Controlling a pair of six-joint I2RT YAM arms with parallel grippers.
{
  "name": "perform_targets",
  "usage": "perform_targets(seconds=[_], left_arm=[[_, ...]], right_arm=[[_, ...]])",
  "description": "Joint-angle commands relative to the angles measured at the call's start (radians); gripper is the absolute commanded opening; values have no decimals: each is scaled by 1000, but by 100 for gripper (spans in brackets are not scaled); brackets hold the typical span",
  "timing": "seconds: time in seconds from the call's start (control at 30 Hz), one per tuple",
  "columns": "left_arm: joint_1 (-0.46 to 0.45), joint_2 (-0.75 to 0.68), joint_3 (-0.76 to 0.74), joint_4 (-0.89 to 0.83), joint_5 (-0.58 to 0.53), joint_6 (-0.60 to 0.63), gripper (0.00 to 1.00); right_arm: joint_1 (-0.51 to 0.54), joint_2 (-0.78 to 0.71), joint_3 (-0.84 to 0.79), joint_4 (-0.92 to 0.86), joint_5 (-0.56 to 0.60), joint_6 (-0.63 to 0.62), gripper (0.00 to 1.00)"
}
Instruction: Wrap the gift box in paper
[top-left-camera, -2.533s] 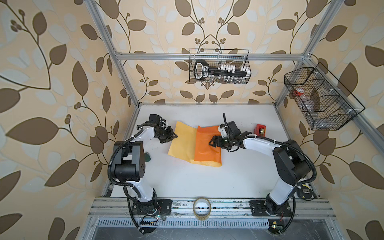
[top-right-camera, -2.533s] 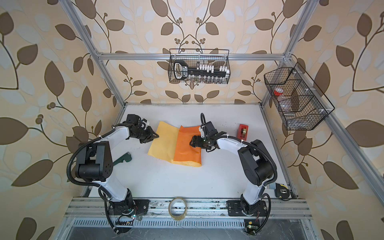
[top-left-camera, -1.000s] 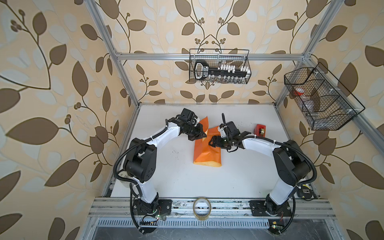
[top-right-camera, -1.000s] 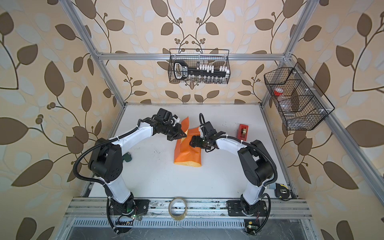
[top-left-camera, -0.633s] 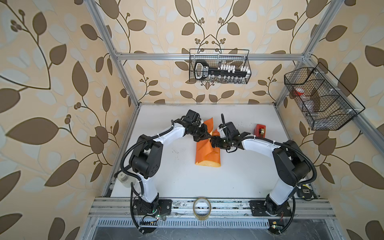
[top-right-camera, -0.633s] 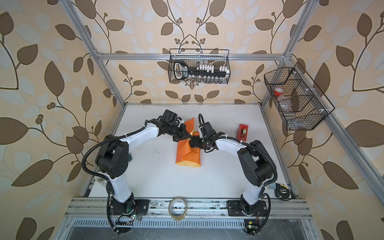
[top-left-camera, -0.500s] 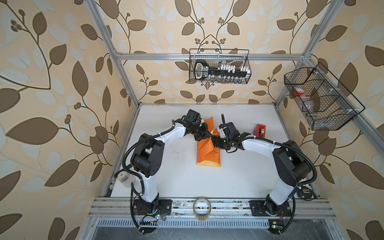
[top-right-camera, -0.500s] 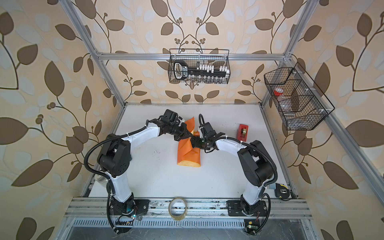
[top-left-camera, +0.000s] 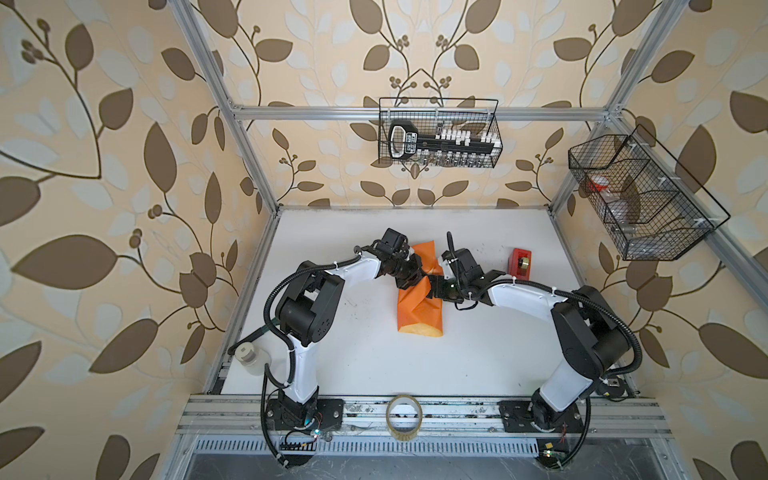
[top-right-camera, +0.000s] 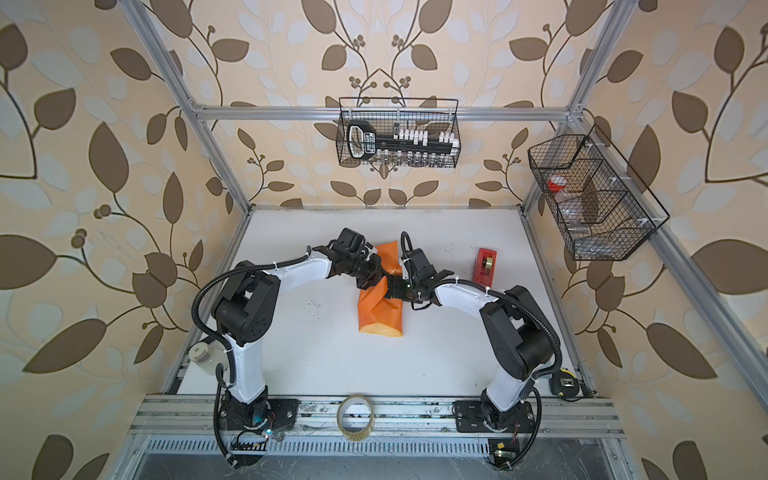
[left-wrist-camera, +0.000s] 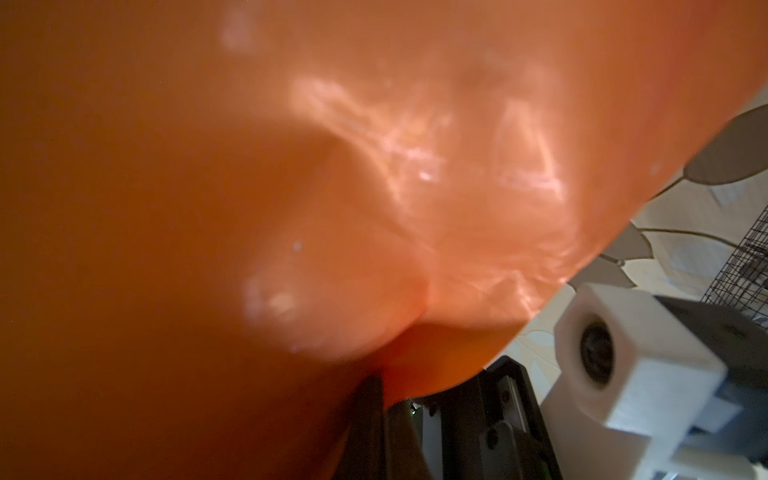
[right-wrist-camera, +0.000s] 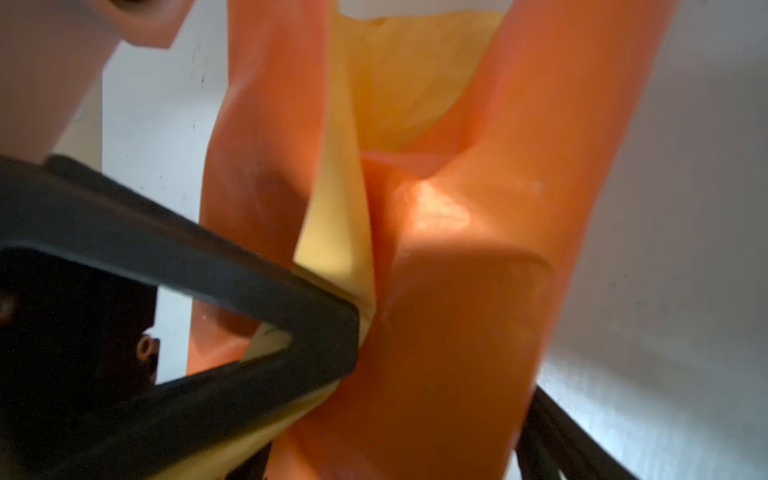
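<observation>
The paper (top-left-camera: 419, 316) (top-right-camera: 380, 316) lies folded into a narrow orange bundle at mid-table, its yellow-tan underside showing at the near end. The gift box is hidden under it; only a boxy edge shows through the paper (right-wrist-camera: 457, 332) in the right wrist view. My left gripper (top-left-camera: 409, 276) (top-right-camera: 368, 278) is shut on a flap of paper raised over the bundle's middle. That flap (left-wrist-camera: 249, 166) fills the left wrist view. My right gripper (top-left-camera: 434, 289) (top-right-camera: 392, 291) meets it from the right, its fingers (right-wrist-camera: 291, 316) wide apart and pressed on both sides of the covered box.
A red tape dispenser (top-left-camera: 521, 264) (top-right-camera: 486, 264) stands right of the grippers. A clear tape roll (top-left-camera: 404, 417) sits on the front rail. A white bottle (top-left-camera: 249, 359) is at the table's left edge. Wire baskets (top-left-camera: 438, 133) (top-left-camera: 640, 199) hang on the back and right walls.
My left gripper carried the paper's left flap up and rightward over the bundle until it met the right gripper. The flat yellow-tan spread is gone. The right arm barely moved.
</observation>
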Motion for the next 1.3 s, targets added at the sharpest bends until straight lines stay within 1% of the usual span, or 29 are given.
perform_targets(seconds=[0.0, 0.1, 0.23, 0.4, 0.57, 0.67, 0.87, 1.0, 1.13, 1.27], left_arm=[[-27, 30, -44, 6, -22, 56, 0], [-25, 33, -57, -15, -43, 89, 0], [-21, 35, -42, -63, -68, 140, 0], [-19, 29, -44, -80, -77, 160, 0], [-19, 23, -43, -85, -77, 167, 0], [-19, 20, -41, -88, -78, 172, 0], [-19, 12, -45, -90, -80, 177, 0], [-20, 9, -38, -91, -78, 180, 0], [-20, 7, -35, -93, -76, 181, 0], [-20, -4, -9, -103, -64, 195, 0]], right_arm=[[19, 17, -53, -123, 17, -16, 84], [21, 4, -48, -134, 17, -25, 84], [12, -67, -45, -167, 17, -41, 86], [-44, -175, -86, -177, -37, -40, 86], [-116, -225, -130, -155, -100, -47, 86], [-147, -218, -129, -120, -152, -45, 84], [-150, -131, -78, -86, -209, -37, 76], [-150, -80, -71, -57, -223, -29, 65], [-150, -50, -78, -46, -223, -22, 59], [-150, -37, -98, -44, -203, -21, 57]])
